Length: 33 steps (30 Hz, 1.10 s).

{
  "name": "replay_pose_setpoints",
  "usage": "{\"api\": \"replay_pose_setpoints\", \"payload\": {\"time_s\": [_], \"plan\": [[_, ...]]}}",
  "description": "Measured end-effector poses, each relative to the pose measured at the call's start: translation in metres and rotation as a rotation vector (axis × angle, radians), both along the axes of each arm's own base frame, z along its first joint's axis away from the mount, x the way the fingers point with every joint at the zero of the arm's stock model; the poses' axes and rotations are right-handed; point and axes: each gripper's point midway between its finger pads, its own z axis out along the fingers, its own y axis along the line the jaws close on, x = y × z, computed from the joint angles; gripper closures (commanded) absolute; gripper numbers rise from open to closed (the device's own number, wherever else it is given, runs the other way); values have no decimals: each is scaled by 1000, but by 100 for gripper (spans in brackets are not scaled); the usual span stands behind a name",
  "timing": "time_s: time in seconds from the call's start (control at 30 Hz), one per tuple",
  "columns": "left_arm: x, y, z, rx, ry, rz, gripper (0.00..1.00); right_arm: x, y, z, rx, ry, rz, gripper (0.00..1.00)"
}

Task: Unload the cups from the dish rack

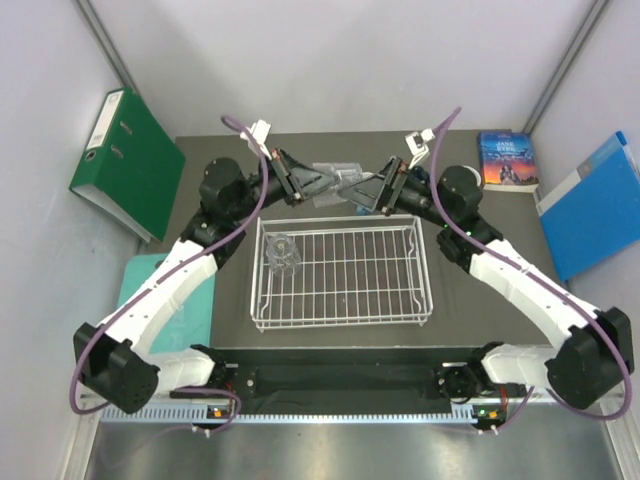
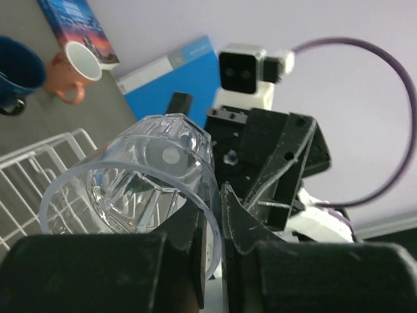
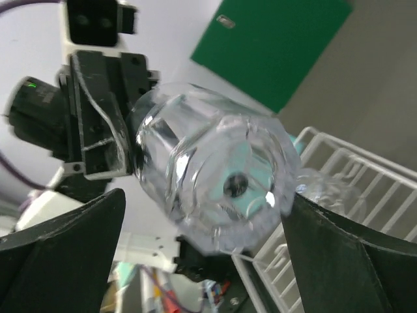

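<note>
Left of the rack (image 1: 342, 318) a green binder (image 1: 128, 163) leans against the wall. The left arm (image 1: 190, 265) rises from its base near the rack's near-left corner, bends at the elbow beside the rack's left rail and reaches inward past the far-left corner, wrist level. Inside the rack, in that far-left corner, a second tumbler (image 1: 281, 254) sits on the wires. The left gripper (image 2: 212, 246) is clamped on the tumbler (image 2: 140, 179), the glass wall at the rim pinched between its two fingers. This tumbler is tipped on its side in the air above the middle of the rack's far rail, mouth toward the left wrist and base toward the right. The right gripper (image 3: 203, 199) meets it from the other side. Its fingers (image 3: 62, 251) are spread wide on either side of the base, and I cannot tell whether they touch the glass. The right arm (image 1: 520, 285) mirrors the left, climbing from its base off the rack's near-right corner and folding inward over the far-right corner. On the table beyond the rack's far-right corner stand a dark blue mug (image 2: 16, 73) and a salmon mug (image 2: 73, 73), upright, just beside a book (image 1: 508, 160). Farther right of the rack a blue folder (image 1: 595, 205) leans against the wall.
</note>
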Motion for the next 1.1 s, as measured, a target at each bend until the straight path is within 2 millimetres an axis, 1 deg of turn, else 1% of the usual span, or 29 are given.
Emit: {"api": "replay_pose_setpoints", "payload": {"time_s": [0.07, 0.1, 0.17, 0.2, 0.27, 0.37, 0.4, 0.47, 0.5, 0.57, 0.63, 0.67, 0.77, 0.83, 0.93, 1.0, 1.1], "plan": [[10, 0, 10, 42, -22, 27, 100, 5, -8, 7, -50, -28, -62, 0], [18, 2, 14, 68, -32, 54, 100, 7, -12, 12, -70, -42, -91, 0], [39, 7, 17, 123, -27, 117, 100, 12, -23, 25, -106, -76, -166, 0], [51, 9, 15, 147, -20, 143, 100, 14, -28, 29, -125, -87, -198, 0], [82, 16, 7, 216, 16, 216, 100, 21, -43, 37, -180, -111, -291, 0], [136, 27, -24, 381, 117, 335, 100, 32, -66, 32, -302, -104, -414, 0], [157, 32, -41, 465, 163, 378, 100, 38, -76, 25, -368, -88, -464, 0], [190, 45, -75, 614, 221, 458, 100, 45, -91, 7, -485, -54, -530, 0], [199, 50, -91, 677, 246, 480, 100, 47, -97, -3, -533, -38, -548, 0], [217, 67, -133, 820, 309, 526, 100, 49, -112, -30, -657, 9, -581, 0], [219, 84, -176, 947, 385, 530, 100, 46, -123, -49, -742, 39, -597, 0], [218, 95, -201, 1012, 441, 524, 100, 44, -129, -60, -789, 54, -601, 1], [220, 124, -248, 1110, 554, 516, 100, 39, -139, -71, -860, 64, -602, 0], [223, 140, -270, 1149, 606, 522, 100, 39, -142, -73, -882, 59, -603, 1], [227, 160, -293, 1194, 660, 536, 100, 38, -145, -75, -908, 51, -604, 0], [228, 162, -298, 1202, 668, 534, 100, 38, -146, -75, -915, 45, -602, 0], [229, 157, -297, 1205, 656, 528, 100, 38, -146, -78, -923, 46, -598, 0]]}}
